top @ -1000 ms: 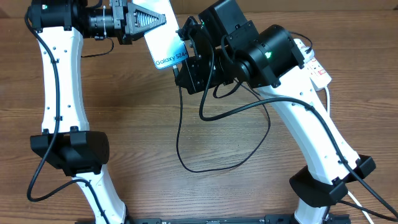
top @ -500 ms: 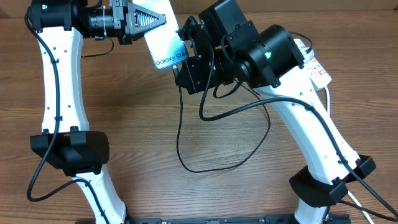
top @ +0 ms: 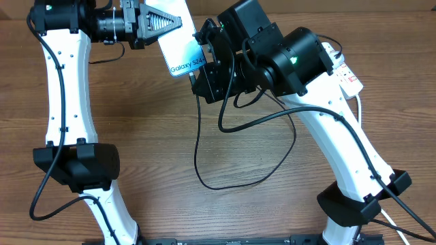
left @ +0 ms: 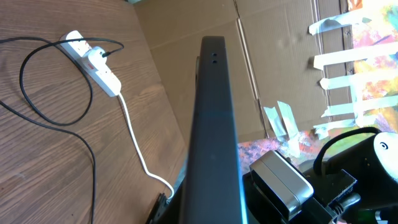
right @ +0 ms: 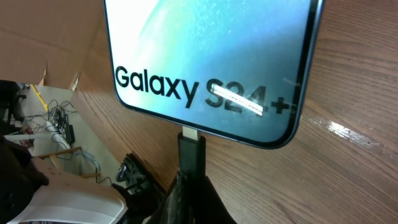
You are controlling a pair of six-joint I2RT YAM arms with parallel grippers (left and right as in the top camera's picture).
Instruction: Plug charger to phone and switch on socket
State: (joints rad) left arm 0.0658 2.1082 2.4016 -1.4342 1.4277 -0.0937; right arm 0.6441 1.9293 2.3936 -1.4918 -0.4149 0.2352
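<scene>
The phone (top: 182,51), its lit teal screen reading "Galaxy S24", is held up off the table near the back, with my left gripper (top: 163,22) shut on its upper part. In the left wrist view the phone (left: 211,137) shows edge-on as a dark bar. My right gripper (right: 193,193) is shut on the charger's black connector (right: 191,152), whose metal tip meets the phone's (right: 211,56) bottom edge. The black cable (top: 204,180) hangs down and loops over the table. The white socket (top: 345,70) lies at the back right, partly hidden by my right arm, with the white plug (left: 94,57) in it.
The socket's thick white lead (left: 134,143) runs off towards the table edge. A cardboard wall (left: 186,43) with tape strips stands behind the wooden table (top: 150,136). My right arm's wrist camera housing (left: 283,183) sits close beside the phone.
</scene>
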